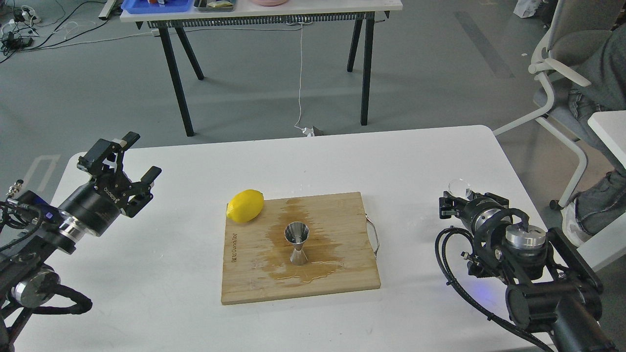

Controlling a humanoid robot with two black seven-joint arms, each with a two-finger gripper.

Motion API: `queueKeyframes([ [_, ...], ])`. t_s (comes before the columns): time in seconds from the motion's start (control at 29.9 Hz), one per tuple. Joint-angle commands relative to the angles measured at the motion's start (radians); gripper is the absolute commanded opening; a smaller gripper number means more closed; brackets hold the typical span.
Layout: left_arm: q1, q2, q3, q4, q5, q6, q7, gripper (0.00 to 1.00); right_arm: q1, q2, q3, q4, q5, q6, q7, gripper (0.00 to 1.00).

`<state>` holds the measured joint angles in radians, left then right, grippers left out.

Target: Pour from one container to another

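The steel jigger (297, 242) stands upright in the middle of the wooden cutting board (342, 278), inside a wet patch. The tiny clear glass cup (460, 187) is at the right side of the white table, low over its surface, held at the tip of my right gripper (465, 196), which is shut on it; only the cup's rim and upper part show. The right arm is drawn back toward the table's right front corner, far from the jigger. My left gripper (141, 156) hovers open over the table's left side, holding nothing.
A yellow lemon (245, 206) lies on the board's back left corner. The board has a metal handle (374, 238) on its right edge. Beyond the table are a second table (264, 12) and, at right, an office chair (562, 73) with a seated person.
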<state>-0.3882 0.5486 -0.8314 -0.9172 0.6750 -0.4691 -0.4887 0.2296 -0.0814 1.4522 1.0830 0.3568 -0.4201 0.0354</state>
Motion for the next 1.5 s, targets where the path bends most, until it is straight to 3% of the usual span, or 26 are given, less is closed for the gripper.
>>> queueKeyframes([
  [0.0,0.0,0.004,0.0,0.0,-0.002,0.0,0.0,0.99,-0.013,0.003,0.004,0.006,0.021,-0.006,0.0,0.37],
  [0.7,0.002,0.004,0.0,0.0,0.0,0.0,0.0,0.99,-0.099,0.003,0.028,0.08,0.031,-0.008,-0.002,0.38],
  [1.04,0.002,0.004,0.0,0.0,0.0,0.0,0.0,0.99,-0.113,0.003,0.027,0.081,0.031,-0.008,0.0,0.45],
  [1.2,0.002,0.005,0.0,0.0,0.0,0.0,0.0,0.99,-0.113,0.003,0.027,0.081,0.03,-0.008,0.0,0.51],
  [1.47,0.002,0.005,0.0,0.0,0.0,0.0,0.0,0.99,-0.13,0.003,0.027,0.081,0.03,-0.008,0.001,0.71],
])
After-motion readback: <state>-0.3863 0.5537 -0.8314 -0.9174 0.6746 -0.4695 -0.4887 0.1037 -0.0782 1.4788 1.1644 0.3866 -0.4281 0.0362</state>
